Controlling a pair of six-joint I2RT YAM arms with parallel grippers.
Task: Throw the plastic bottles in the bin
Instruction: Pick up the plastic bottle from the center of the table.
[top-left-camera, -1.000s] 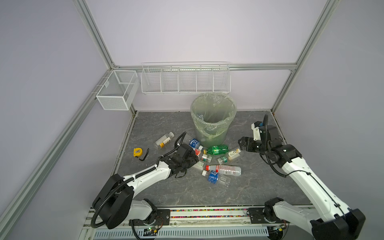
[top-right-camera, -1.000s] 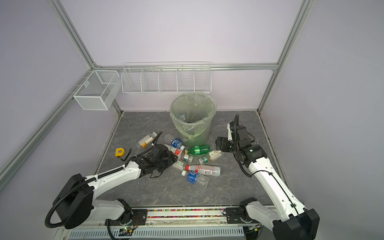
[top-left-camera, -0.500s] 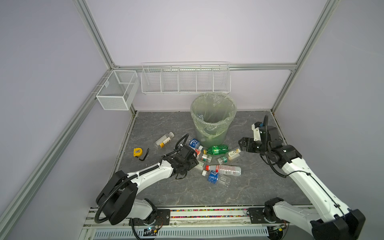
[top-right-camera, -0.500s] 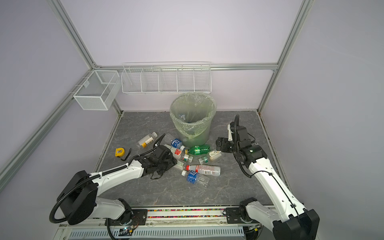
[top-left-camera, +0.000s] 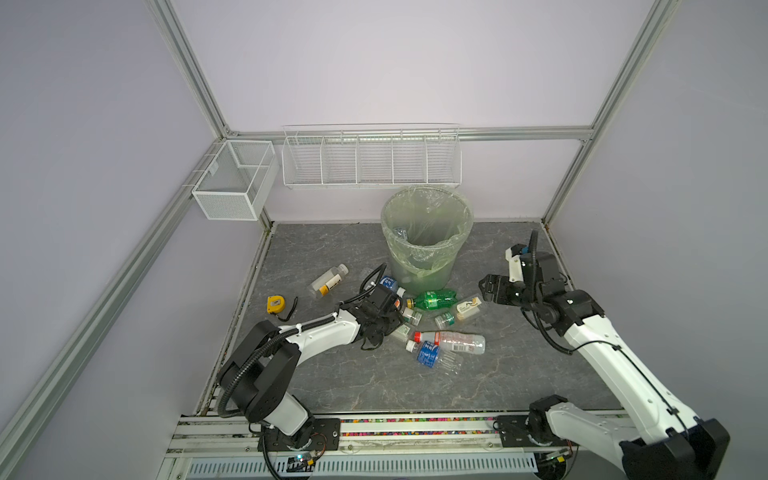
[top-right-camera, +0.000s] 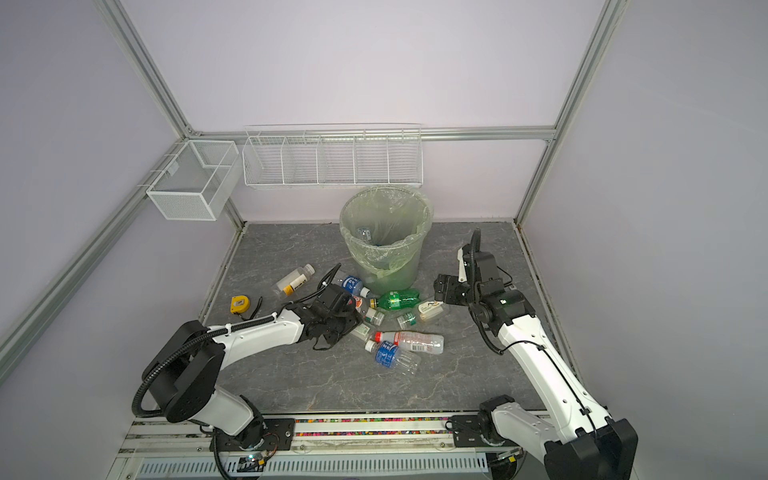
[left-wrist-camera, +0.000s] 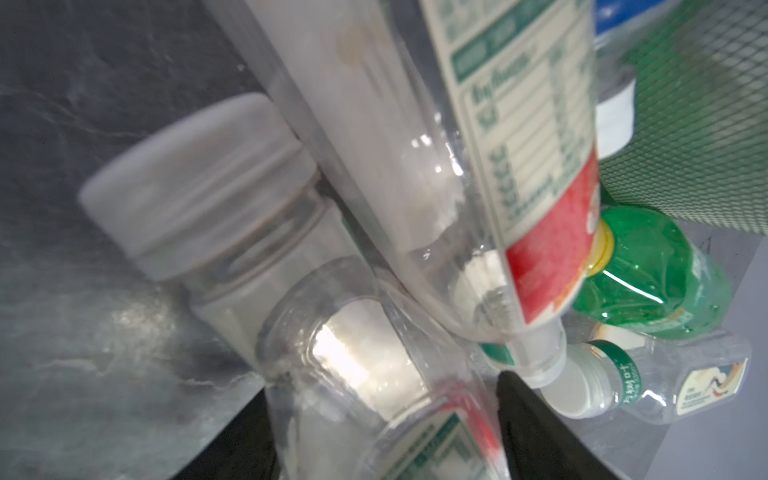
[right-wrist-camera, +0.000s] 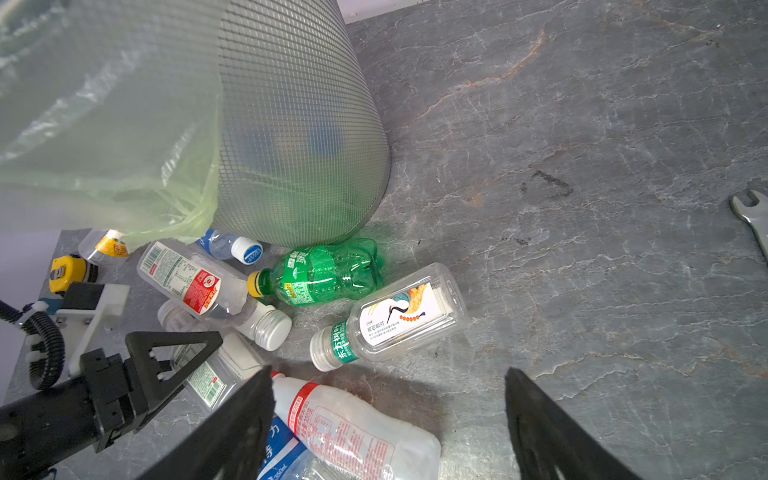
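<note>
Bottles (top-left-camera: 451, 341) piled by bin (top-left-camera: 415, 270). Left gripper (left-wrist-camera: 382, 390) has jaws around a clear bottle (left-wrist-camera: 332, 332), can't tell if clamped. Right gripper (right-wrist-camera: 386, 374) hangs wide open, empty.

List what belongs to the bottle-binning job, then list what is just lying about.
Belongs to the job:
- bin
- plastic bottles heaped beside it, including the green bottle
- yellow-label bottle, lying apart from the heap

Just lying about:
- tape measure
- wrench
- mesh box on the frame
- wire rack on the frame
</note>
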